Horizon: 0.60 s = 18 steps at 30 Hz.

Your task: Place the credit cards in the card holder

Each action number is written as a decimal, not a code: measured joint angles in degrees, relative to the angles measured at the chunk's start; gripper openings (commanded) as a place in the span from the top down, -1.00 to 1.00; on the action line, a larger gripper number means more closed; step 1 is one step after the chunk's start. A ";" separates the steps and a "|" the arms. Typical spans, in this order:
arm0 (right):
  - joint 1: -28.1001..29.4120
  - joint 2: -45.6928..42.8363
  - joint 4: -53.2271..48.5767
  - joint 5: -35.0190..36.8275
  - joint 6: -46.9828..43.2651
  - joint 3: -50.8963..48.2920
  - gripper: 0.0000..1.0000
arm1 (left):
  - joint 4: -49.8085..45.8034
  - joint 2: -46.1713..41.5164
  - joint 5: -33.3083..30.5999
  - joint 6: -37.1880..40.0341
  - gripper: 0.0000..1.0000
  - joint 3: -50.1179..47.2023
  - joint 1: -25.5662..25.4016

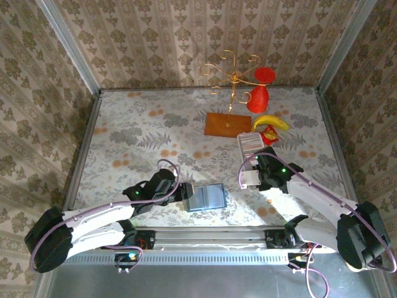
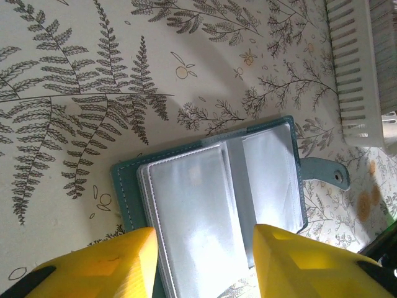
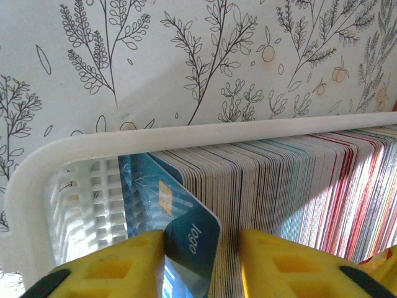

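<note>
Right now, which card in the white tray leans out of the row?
The teal-blue card printed "logo", at the end of the tray, between the fingers of the right gripper; the other cards stand packed upright together.

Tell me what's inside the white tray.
A dense row of cards on edge; a teal card at one end is flanked by the right pincer. The floor of the tray is partly covered by them.

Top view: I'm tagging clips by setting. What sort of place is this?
Probably a staged robot test booth: wallpapered panels box in a floral-covered table, the left arm and right arm are bolted to a rail at its near edge, and a banana and wire stand sit as props.
</note>
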 measured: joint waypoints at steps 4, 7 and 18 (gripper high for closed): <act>0.00 -0.76 -0.42 0.00 0.07 0.00 0.39 | 0.24 1.01 0.00 0.00 0.16 0.00 -0.59; 0.00 -1.55 -0.50 0.02 0.07 0.00 0.39 | 0.28 1.73 0.00 0.02 0.18 0.00 -0.96; 0.00 -5.75 -5.22 -0.66 1.07 0.48 0.87 | 1.03 2.91 0.00 0.02 0.25 0.33 -1.70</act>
